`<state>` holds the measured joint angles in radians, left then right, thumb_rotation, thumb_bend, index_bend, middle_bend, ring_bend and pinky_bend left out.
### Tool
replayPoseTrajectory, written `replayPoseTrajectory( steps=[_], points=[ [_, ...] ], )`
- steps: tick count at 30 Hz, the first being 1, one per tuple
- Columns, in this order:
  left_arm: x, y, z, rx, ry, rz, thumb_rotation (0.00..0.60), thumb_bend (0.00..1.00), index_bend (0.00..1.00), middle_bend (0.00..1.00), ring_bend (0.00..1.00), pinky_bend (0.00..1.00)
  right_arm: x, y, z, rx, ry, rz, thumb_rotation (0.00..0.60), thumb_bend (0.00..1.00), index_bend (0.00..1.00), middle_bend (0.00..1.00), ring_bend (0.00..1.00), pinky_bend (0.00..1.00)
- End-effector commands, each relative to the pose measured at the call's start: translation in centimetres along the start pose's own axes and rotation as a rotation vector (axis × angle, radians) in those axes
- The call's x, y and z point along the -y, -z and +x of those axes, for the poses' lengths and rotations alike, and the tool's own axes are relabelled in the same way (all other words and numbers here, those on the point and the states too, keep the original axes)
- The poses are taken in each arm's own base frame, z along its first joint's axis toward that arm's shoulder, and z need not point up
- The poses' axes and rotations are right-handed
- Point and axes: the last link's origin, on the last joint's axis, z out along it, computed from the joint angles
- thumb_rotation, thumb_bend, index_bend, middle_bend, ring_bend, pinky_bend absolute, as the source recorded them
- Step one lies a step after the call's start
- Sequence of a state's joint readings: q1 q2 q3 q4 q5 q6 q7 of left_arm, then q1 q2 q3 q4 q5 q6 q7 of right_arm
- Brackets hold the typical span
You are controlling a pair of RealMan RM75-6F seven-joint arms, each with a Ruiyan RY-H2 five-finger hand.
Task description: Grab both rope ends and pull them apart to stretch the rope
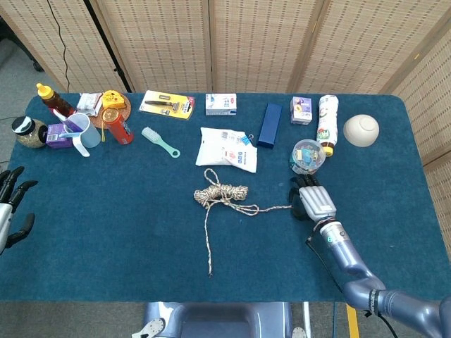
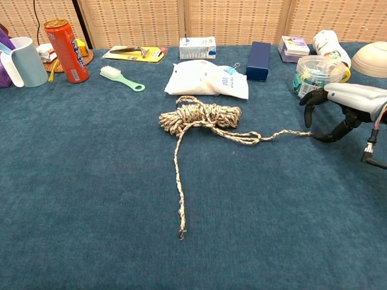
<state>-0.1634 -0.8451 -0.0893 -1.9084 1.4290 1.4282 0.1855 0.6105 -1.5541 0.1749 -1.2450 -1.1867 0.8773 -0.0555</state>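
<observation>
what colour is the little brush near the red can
Mint green handle with white bristles, the brush shows best in the chest view.
</observation>
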Motion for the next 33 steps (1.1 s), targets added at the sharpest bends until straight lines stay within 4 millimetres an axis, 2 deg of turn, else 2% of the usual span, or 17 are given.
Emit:
replayPoseTrajectory(
  steps=[1,33],
  points=[
    [0.13,0.06,-0.05,0.002,0.0,0.004,0.6,0.42,0.2,0.06,0.02,0.0,-0.03,-0.05,-0.13,0.003,0.001,-0.003,0.6,0.37,0.49,0.16,0.0,0.0],
    [0.42,0.12,-0.24,0.005,-0.001,0.007,0.6,0.42,0.2,0.06,0.02,0.0,0.34,-0.69,-0.45,0.003,-0.012,-0.013,0.6,0.36,0.53,0.21,0.0,0.0]
  ],
)
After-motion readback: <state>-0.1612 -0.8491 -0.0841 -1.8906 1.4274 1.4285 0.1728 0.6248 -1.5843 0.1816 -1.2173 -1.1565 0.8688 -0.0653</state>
